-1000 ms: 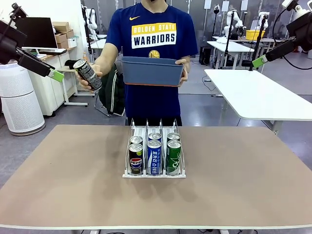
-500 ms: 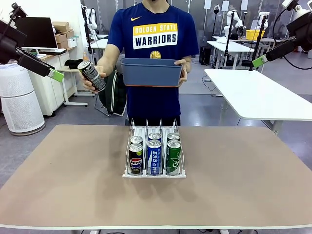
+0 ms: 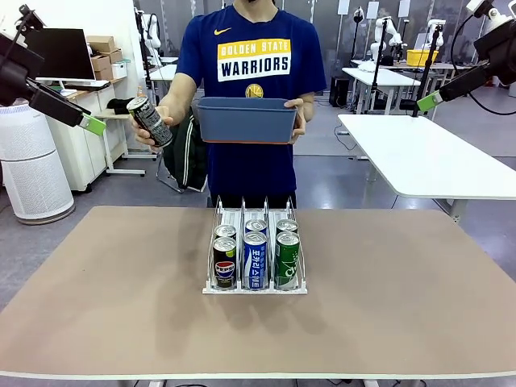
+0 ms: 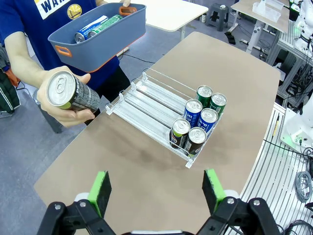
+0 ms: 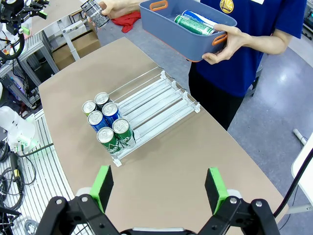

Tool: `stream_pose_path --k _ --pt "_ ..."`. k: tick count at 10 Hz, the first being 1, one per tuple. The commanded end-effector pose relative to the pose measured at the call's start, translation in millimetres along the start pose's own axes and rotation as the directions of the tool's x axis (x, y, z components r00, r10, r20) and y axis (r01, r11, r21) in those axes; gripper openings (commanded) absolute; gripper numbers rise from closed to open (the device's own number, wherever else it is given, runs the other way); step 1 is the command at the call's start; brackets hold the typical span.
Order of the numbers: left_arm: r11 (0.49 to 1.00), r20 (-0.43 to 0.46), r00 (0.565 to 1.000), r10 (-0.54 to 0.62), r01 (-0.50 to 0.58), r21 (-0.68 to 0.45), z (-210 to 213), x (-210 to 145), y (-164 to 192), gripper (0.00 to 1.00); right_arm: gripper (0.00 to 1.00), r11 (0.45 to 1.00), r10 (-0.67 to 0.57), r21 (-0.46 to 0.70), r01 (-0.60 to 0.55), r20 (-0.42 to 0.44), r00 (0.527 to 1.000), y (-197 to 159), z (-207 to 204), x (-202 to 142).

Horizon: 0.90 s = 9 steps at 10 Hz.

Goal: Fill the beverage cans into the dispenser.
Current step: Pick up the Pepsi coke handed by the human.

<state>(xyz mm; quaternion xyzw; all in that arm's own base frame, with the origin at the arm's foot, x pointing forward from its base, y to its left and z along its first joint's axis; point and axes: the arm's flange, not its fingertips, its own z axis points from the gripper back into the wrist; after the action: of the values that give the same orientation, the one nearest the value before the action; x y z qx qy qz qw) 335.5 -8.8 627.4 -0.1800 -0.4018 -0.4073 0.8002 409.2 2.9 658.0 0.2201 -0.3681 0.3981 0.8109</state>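
Observation:
The white wire dispenser [image 3: 242, 211] stands mid-table with six beverage cans at its near end: black [image 3: 225, 263], blue-and-white [image 3: 255, 260] and green [image 3: 286, 260] in front, one more behind each. Across the table a person holds a dark can [image 3: 150, 122] in one hand and, in the other, a blue-grey bin [image 3: 246, 119] with more cans [image 5: 193, 22] lying in it. My left gripper [image 3: 90, 123] hangs high at the left, open and empty. High at the right, my right gripper [image 3: 430, 101] is open and empty too. Both wrist views look down past open fingers [image 4: 100, 191] [image 5: 215, 188] at the dispenser [image 4: 151, 105] [image 5: 156, 100].
The brown table [image 3: 121, 306] is bare around the rack. The rear part of each lane [image 4: 146, 98] is free. A white table [image 3: 435, 157] stands to the right behind, an air purifier [image 3: 32, 165] at the far left.
The person's hand with the dark can has shifted slightly, and the bin has moved a little to the left. Neither arm has moved.

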Motion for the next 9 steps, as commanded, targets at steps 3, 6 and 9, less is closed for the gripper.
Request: stream_pose_path --k 3,6,9 --pt "1.000 0.004 1.000 0.006 -0.006 -0.002 1.0 -1.5 -0.6 1.00 1.00 1.000 0.016 0.026 -0.016 0.015 1.000 -2.8 -2.5 -0.7" --pt "1.000 0.004 1.000 0.006 -0.006 -0.002 1.0 -1.5 -0.6 1.00 1.00 1.000 0.016 0.026 -0.016 0.015 1.000 -2.8 -2.5 -0.7" --pt "1.000 0.004 1.000 0.006 -0.006 -0.002 1.0 -1.5 -0.6 1.00 1.00 1.000 0.016 0.026 -0.016 0.015 1.000 -2.8 -2.5 -0.7"
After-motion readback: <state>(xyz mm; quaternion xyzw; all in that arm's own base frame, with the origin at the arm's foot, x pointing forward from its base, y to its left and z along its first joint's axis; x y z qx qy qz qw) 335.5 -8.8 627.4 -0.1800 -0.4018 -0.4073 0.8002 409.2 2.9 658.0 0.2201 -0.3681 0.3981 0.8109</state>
